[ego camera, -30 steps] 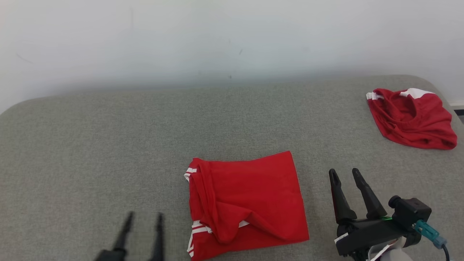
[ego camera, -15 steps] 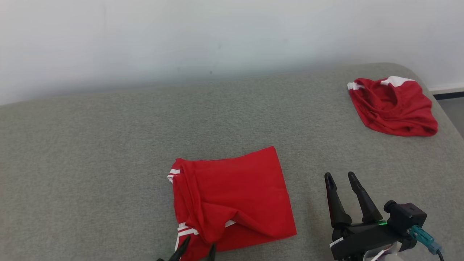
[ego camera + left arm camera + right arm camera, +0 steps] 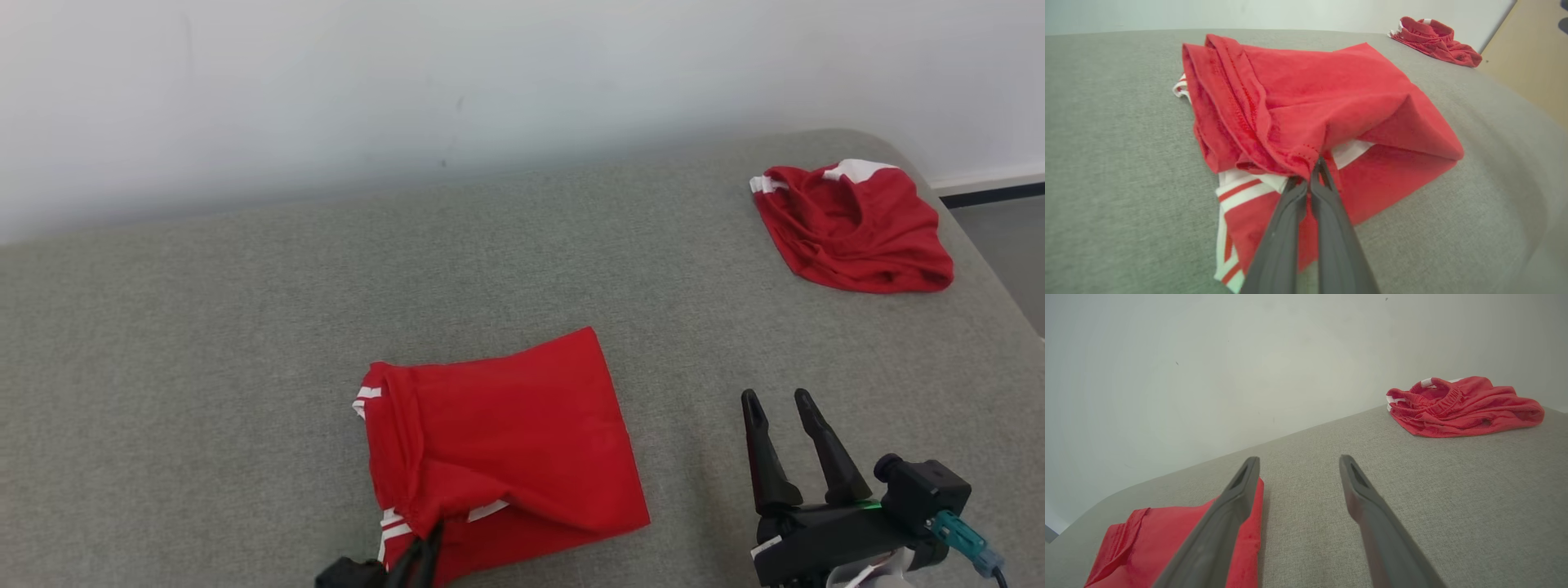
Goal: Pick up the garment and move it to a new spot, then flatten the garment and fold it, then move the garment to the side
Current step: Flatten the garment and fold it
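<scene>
Low in the head view's centre, the folded red garment [image 3: 498, 441] lies on the grey surface [image 3: 204, 327]. At its bottom edge the left gripper [image 3: 431, 539] has its fingers pressed together, pinching a red fold beside the white-striped hem. At lower right, the right gripper [image 3: 776, 398] is spread and empty, apart from the garment. A second garment [image 3: 853, 229] lies crumpled at upper right.

Head view's lower edge crops the left pincer [image 3: 433, 535] and garment [image 3: 506, 433] corner.
</scene>
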